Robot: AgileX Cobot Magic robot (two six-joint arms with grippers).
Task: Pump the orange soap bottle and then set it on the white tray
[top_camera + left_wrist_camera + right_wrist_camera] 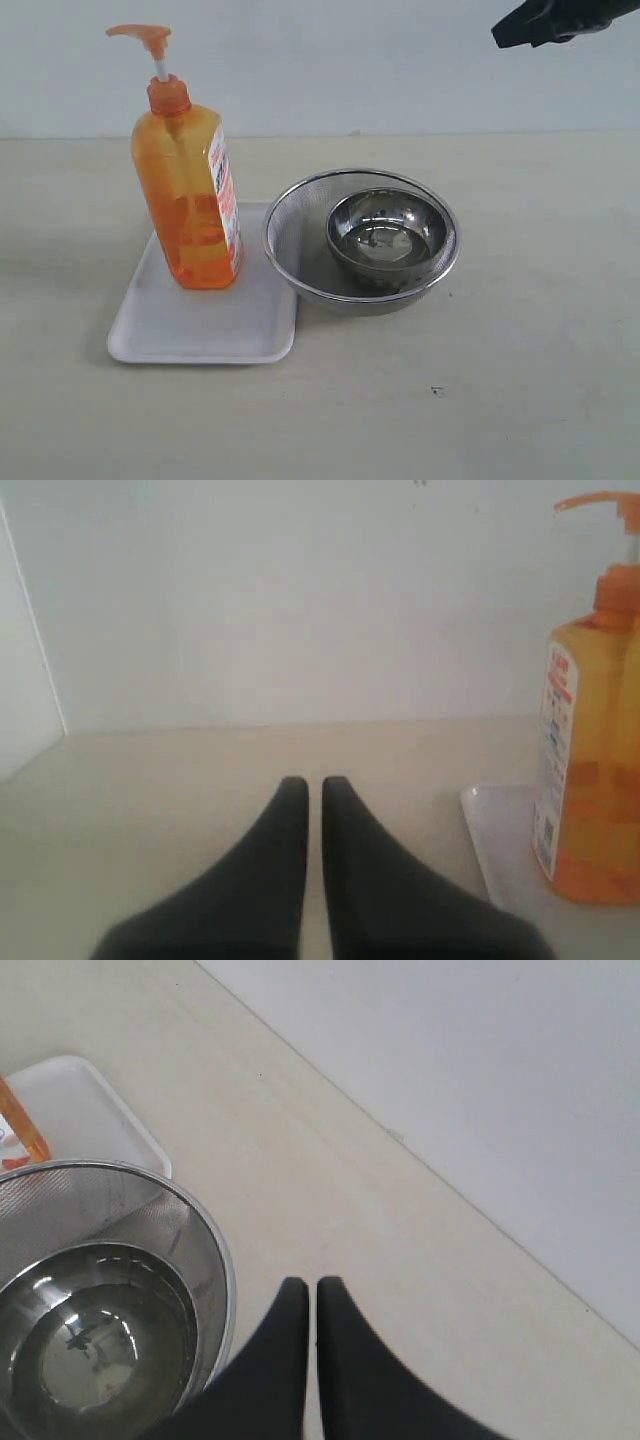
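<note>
Standing upright on the white tray, orange soap bottle, mesh strainer with steel bowl just beside the tray, left tool and right tool both pressed together, holding nothing.

Looks like a robot lab test bench. Plain beige table against a blank white wall. A few staged household props: orange soap bottle on white tray, mesh strainer with steel bowl inside. Black right gripper hangs over the table.
</note>
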